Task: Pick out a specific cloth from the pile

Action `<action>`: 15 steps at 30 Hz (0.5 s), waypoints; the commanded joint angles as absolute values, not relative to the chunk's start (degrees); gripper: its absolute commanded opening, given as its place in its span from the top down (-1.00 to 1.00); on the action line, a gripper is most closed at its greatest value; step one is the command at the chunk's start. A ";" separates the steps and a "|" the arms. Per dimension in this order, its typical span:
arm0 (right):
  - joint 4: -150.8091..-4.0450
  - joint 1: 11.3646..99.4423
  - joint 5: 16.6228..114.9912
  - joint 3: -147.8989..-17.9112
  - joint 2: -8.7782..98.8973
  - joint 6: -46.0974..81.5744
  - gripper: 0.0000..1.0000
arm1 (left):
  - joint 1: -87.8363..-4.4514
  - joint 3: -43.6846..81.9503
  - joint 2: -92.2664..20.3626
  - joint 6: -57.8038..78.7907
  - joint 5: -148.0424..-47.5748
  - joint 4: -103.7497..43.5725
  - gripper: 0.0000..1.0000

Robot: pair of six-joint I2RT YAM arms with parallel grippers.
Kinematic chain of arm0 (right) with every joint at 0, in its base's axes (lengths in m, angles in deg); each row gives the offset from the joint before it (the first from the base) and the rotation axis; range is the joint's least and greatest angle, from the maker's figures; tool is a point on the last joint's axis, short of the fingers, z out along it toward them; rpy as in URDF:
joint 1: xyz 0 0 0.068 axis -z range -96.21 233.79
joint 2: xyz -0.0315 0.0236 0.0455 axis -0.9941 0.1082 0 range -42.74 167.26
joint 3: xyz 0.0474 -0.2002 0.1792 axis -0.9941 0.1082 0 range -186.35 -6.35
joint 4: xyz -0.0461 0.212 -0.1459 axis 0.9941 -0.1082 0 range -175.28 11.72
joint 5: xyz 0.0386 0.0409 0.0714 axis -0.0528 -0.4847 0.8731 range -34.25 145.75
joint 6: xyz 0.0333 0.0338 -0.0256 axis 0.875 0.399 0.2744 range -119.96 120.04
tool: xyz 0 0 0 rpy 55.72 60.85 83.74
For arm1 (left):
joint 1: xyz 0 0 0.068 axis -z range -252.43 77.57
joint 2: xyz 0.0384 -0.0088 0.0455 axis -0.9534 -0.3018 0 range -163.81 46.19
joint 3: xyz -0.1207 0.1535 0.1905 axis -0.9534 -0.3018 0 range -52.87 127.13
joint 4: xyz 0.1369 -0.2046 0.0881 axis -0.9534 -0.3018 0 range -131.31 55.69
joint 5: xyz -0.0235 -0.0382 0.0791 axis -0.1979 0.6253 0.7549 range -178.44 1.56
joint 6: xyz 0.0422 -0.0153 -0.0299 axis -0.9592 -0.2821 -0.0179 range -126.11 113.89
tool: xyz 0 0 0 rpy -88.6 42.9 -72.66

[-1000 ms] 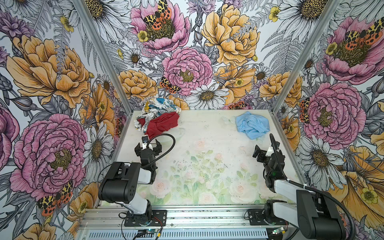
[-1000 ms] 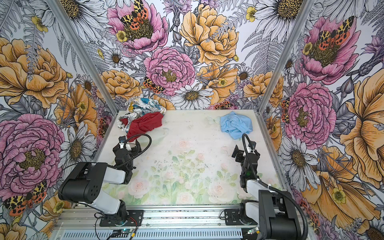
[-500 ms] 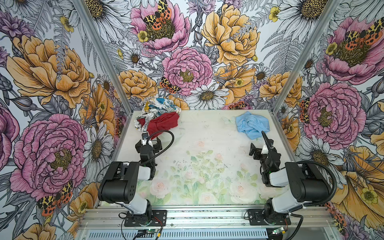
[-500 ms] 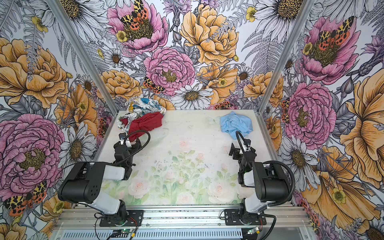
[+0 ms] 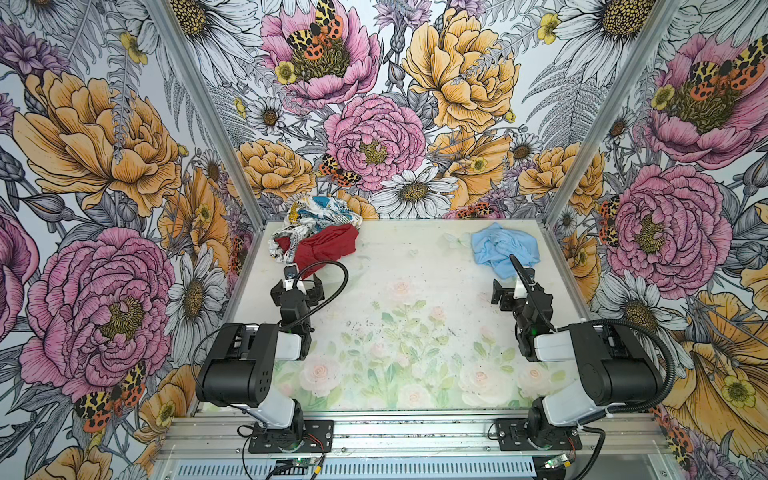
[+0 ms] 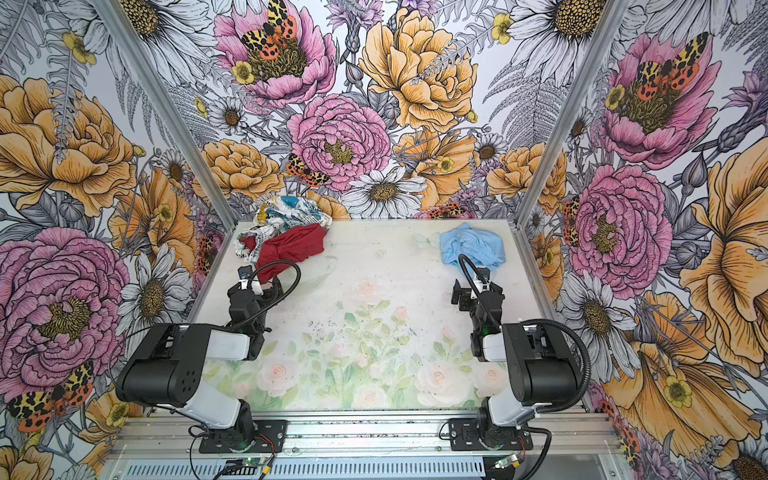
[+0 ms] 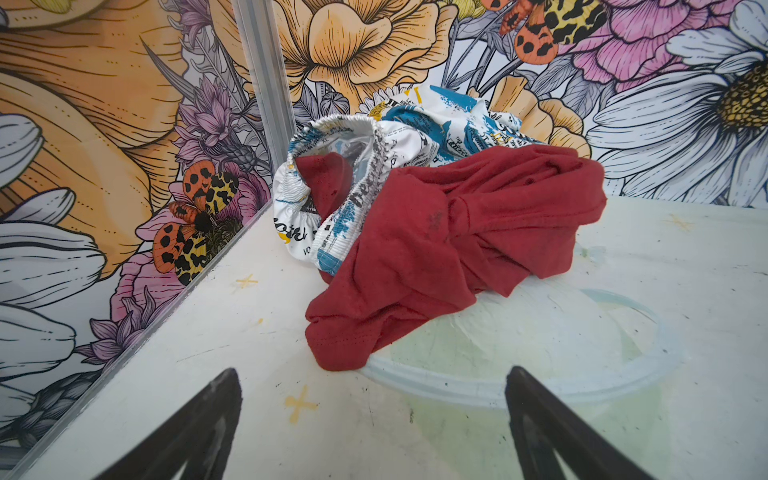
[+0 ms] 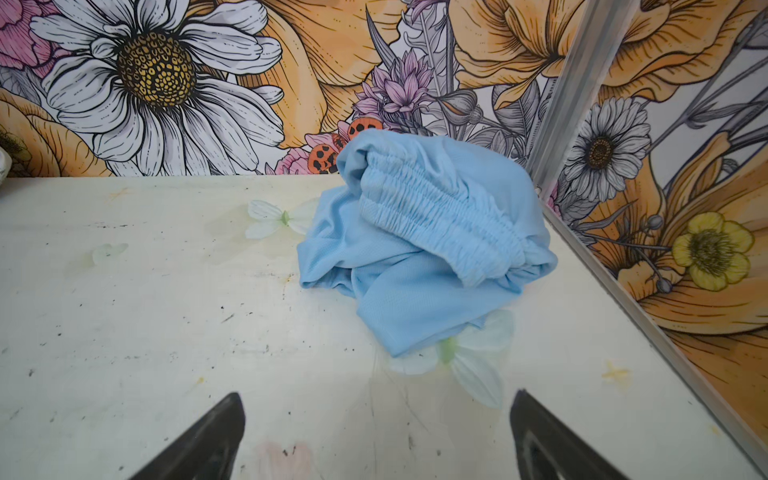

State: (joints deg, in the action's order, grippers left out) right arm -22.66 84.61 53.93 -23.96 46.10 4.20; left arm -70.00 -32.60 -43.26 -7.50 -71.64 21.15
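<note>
Two grippers, both spread and empty. In both top views the cloth (image 5: 505, 249) lies alone at the tabletop's (image 5: 415, 266) far right corner, well apart from the pile (image 5: 316, 241) in the far left corner. Only the right one has moved since a second ago. The right arm is reaching toward the cloth, so the pick isn't done yet. Left wrist: left gripper (image 7: 372, 419) wide, facing the pile. Right wrist: right gripper (image 8: 376, 436) wide, cloth near, untouched.

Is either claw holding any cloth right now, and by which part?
Nothing is held: the left gripper and the right gripper both stand open and empty.
</note>
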 commanded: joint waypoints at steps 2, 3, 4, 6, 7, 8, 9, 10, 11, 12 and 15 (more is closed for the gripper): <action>-19.88 83.99 51.31 -24.12 45.06 3.25 -0.99 | -70.24 -32.30 -42.84 -6.79 -73.14 21.75 -0.98; -19.83 83.98 51.21 -24.19 45.12 3.25 -0.99 | -70.07 -32.34 -42.92 -6.98 -73.14 21.92 -0.98; -19.76 83.95 51.11 -24.19 45.06 3.19 -0.99 | -69.77 -32.51 -42.93 -7.31 -73.14 22.20 -0.98; -19.50 83.70 50.82 -24.04 45.04 3.03 -0.99 | -69.19 -32.99 -42.93 -8.02 -72.99 23.18 -0.98; -19.45 83.53 50.73 -23.94 45.04 2.88 -0.99 | -69.03 -33.24 -43.02 -8.35 -72.97 23.78 -0.98; -19.43 83.37 50.53 -23.93 45.02 2.78 -0.99 | -68.94 -33.35 -43.01 -8.33 -72.88 23.95 -0.98; -19.34 83.26 50.42 -23.90 45.05 2.64 -0.99 | -68.91 -33.36 -43.02 -8.39 -72.84 23.95 -0.98; -19.31 83.09 50.31 -24.02 45.04 2.54 -0.99 | -68.93 -33.35 -43.02 -8.40 -72.88 23.94 -0.98; -19.37 82.98 50.17 -23.96 45.06 2.44 -0.99 | -68.91 -33.35 -43.01 -8.40 -72.88 23.88 -0.98; -19.47 82.91 50.10 -24.02 45.06 2.46 -0.99 | -68.91 -33.36 -42.99 -8.40 -72.88 23.96 -0.98; -19.91 82.73 49.71 -24.19 45.06 2.38 -0.99 | -69.16 -32.95 -43.01 -8.32 -73.20 23.38 -0.98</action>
State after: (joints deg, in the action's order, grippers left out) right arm -21.83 83.21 50.91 -23.74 46.10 3.22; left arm -69.19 -32.66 -43.26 -7.79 -71.64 21.63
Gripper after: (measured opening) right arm 0.995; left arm 0.990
